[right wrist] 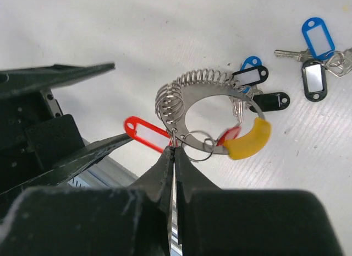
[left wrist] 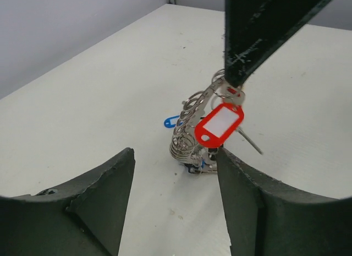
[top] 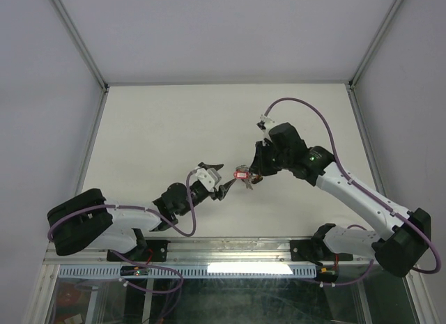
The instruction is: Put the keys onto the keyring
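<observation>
My right gripper is shut on the lower rim of the keyring, a flat silver hoop with a yellow section. Several small loops are threaded on the hoop. A red-tagged key hangs beside the jaws, and black-tagged and blue-tagged keys hang on the far side. In the left wrist view the keyring slants down in the air above the table with the red tag in front. My left gripper is open and empty just in front of it. In the top view both grippers meet at the table's middle.
Two loose keys lie on the table to the far right in the right wrist view, one with a blue tag and one with a black tag. White walls enclose the white table on three sides.
</observation>
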Motion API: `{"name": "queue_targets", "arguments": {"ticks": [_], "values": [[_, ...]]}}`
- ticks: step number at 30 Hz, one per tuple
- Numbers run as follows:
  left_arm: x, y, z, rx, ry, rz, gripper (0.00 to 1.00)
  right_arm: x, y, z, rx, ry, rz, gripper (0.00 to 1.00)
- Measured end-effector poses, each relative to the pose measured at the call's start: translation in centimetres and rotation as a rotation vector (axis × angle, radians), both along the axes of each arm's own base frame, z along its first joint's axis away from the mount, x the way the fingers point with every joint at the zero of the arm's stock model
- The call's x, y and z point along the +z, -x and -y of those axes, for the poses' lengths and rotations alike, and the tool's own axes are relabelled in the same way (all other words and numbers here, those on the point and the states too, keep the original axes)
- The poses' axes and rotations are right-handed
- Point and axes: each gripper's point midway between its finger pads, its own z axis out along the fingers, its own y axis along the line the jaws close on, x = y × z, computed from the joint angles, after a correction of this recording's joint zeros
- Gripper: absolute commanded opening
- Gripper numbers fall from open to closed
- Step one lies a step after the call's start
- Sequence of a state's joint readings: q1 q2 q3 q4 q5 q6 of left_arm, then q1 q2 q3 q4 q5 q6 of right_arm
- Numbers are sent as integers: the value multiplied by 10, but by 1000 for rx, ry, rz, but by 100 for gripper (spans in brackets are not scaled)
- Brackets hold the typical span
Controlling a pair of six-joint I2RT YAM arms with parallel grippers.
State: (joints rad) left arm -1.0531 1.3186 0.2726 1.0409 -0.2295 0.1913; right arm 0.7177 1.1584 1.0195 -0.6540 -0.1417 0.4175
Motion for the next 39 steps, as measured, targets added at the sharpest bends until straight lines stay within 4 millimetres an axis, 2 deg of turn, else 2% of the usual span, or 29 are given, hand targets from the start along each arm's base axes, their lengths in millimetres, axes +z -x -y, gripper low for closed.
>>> {"name": "queue_targets", "arguments": {"ticks": [4, 8, 13, 17, 22, 27, 29, 34, 39], "values": [[4, 15, 5, -85, 28, -7, 53, 3, -6, 2, -19, -9, 18, 0], [6, 28, 16, -178, 48, -18, 57, 7, -9, 0, -23, -25, 33, 0], [0, 40, 29, -268, 71, -48, 58, 11, -10, 0, -27, -37, 41, 0], [-1, 43, 33, -285, 95, -71, 56, 16, -12, 1, -50, -56, 54, 0], [12, 39, 32, -263, 142, -65, 48, 25, -19, 5, -118, -102, 83, 0], [34, 36, 33, -256, 188, -32, 46, 20, -26, 4, -184, -142, 78, 0], [36, 35, 35, -256, 194, -29, 44, 20, -27, 3, -202, -158, 72, 0], [17, 31, 42, -253, 165, -61, 43, 27, -32, -2, -231, -212, 80, 0], [-5, 26, 47, -237, 135, -106, 49, 37, -33, -3, -239, -253, 98, 0]]}}
